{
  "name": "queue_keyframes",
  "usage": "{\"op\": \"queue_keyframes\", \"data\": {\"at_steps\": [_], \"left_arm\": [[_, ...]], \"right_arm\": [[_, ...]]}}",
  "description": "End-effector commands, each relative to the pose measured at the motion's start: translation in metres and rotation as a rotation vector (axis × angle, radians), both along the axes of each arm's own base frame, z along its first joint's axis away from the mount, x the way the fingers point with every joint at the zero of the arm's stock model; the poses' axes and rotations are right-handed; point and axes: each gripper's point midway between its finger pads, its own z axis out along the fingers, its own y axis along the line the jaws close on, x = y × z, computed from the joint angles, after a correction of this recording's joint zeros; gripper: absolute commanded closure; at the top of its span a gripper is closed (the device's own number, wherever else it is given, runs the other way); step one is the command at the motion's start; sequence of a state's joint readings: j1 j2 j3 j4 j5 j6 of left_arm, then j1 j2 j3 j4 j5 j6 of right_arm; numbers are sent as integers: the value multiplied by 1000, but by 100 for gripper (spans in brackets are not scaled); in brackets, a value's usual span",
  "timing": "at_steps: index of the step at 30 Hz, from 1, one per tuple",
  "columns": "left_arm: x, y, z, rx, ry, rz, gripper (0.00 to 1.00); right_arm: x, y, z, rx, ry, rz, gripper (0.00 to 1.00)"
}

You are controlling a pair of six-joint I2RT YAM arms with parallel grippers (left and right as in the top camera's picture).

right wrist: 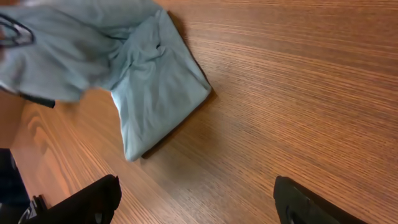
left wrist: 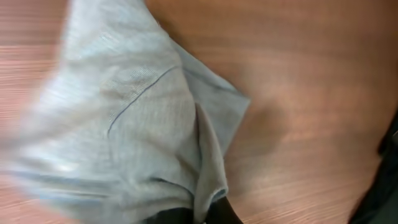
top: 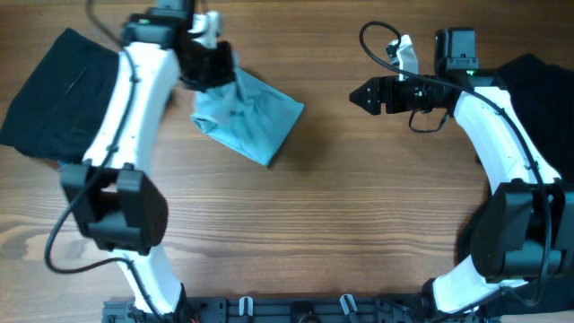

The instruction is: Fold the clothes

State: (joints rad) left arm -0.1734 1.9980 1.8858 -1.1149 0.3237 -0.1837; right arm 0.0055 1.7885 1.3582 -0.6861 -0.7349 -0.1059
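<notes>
The pale sky-blue T-shirt [top: 247, 115] lies folded into a small bundle on the wooden table, left of centre. It covers about the left half of the left wrist view [left wrist: 124, 118] and shows at the top left of the right wrist view [right wrist: 149, 81]. My left gripper [top: 211, 70] is shut on the shirt's upper left edge. My right gripper [top: 359, 95] is open and empty, to the right of the shirt and apart from it; its fingers spread wide over bare wood [right wrist: 196, 196].
A black garment [top: 58, 94] lies at the far left of the table. Another black garment [top: 543, 85] lies at the far right, partly under my right arm. The wooden table [top: 359, 206] stretches between them.
</notes>
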Motion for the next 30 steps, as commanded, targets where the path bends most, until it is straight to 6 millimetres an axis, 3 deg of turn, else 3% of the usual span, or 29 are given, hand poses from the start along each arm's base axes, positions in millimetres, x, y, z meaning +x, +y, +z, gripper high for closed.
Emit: {"op": "queue_keyframes", "data": {"at_steps": [1, 4, 7, 11, 13, 14, 17, 19, 24, 27, 28, 30], "left_arm": [[-10, -25, -30, 116, 36, -81, 63], [-15, -36, -43, 184, 49, -116, 37], [-16, -33, -32, 206, 31, -110, 37], [-5, -13, 12, 185, -47, -53, 30], [3, 4, 16, 202, -66, -13, 46], [5, 13, 12, 218, -60, 6, 64], [13, 32, -20, 235, 7, 43, 96], [20, 34, -47, 229, 44, 46, 96], [29, 7, -106, 136, 112, -41, 94], [24, -10, -135, 98, 170, -73, 96], [5, -62, -128, -134, 234, -161, 96], [-4, -93, -107, -261, 231, -221, 96]], "right_arm": [[4, 0, 5, 5, -5, -22, 17], [4, 0, 5, 5, -6, -22, 17], [4, 0, 5, 5, -6, -22, 17], [6, -3, 3, -3, 17, -56, 16], [6, -5, 1, -13, 32, -79, 16], [6, -5, 1, -13, 30, -78, 16], [7, -6, 1, -17, 30, -80, 16], [7, -7, 0, -26, 30, -86, 17], [7, -7, 0, -26, 30, -85, 18], [7, -7, 0, -26, 32, -85, 20], [5, -7, -1, -26, 42, -85, 20], [4, -7, -2, -27, 49, -85, 20]]}}
